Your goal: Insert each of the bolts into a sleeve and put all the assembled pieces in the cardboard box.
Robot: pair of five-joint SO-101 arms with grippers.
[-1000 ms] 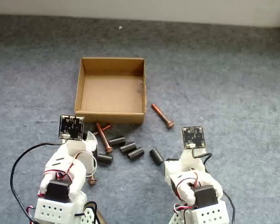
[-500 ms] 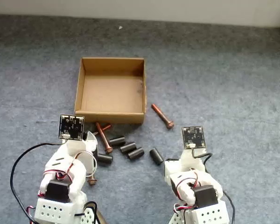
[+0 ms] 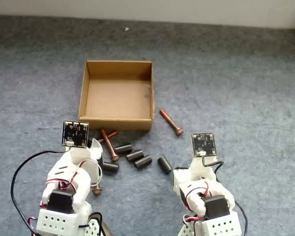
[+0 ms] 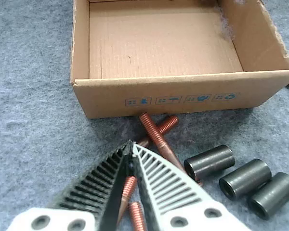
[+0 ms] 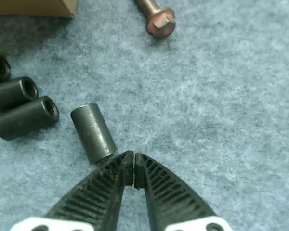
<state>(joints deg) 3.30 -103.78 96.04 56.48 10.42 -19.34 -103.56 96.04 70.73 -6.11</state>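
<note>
Bolts (image 3: 108, 143) and sleeves (image 3: 134, 156) lie outside the cardboard box (image 3: 116, 123).

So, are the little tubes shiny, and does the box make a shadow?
Left wrist view: soft sheen on the dark metal sleeves, faint shadow beside the brown cardboard box. Right wrist view: a pale streak along the lone dark sleeve.

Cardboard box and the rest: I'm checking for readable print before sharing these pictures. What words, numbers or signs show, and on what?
No readable words or numbers anywhere.
On the cardboard box, front wall: a row of small blue symbols in squares, too blurred to read.
On the bolts and sleeves: no marks visible.
</note>
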